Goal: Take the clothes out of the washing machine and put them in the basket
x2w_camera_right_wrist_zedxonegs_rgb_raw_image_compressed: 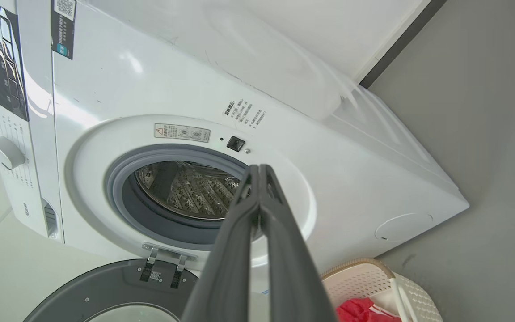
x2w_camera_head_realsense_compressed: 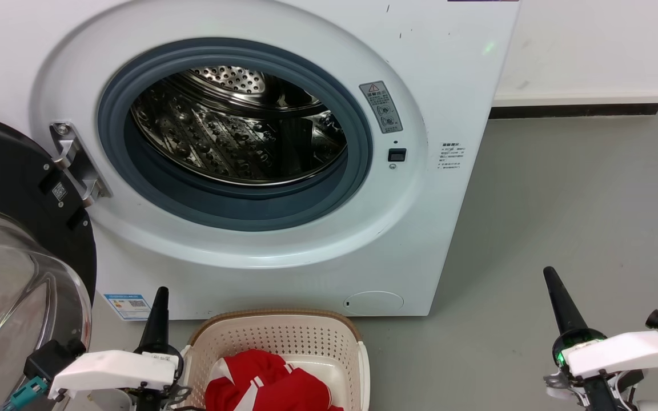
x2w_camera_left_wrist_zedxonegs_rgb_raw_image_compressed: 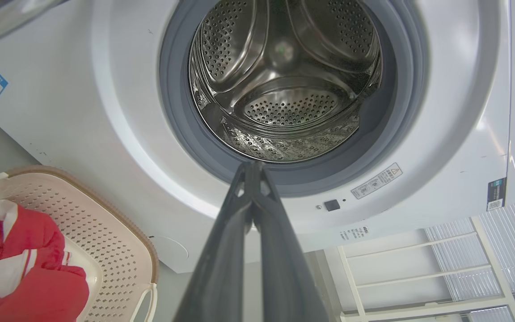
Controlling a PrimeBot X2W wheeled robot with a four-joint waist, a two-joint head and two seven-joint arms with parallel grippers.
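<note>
The unloading looks finished: the washing machine (x2w_camera_head_realsense_compressed: 283, 160) stands with its door (x2w_camera_head_realsense_compressed: 15, 228) swung open at nine o'clock and its steel drum (x2w_camera_left_wrist_zedxonegs_rgb_raw_image_compressed: 284, 80) shows bare metal, no fabric visible inside. The red clothes (x2w_camera_head_realsense_compressed: 266, 385) lie bundled in the basket (x2w_camera_head_realsense_compressed: 283, 337) on the floor at six o'clock of the porthole. The left gripper (x2w_camera_left_wrist_zedxonegs_rgb_raw_image_compressed: 253, 167) and right gripper (x2w_camera_right_wrist_zedxonegs_rgb_raw_image_compressed: 259, 170) are both clenched with nothing held. Judging by this, the next move calls only for a check of the drum's hidden corners.

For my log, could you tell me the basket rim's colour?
Brown, on the cream basket; clearest in the head view.
</note>
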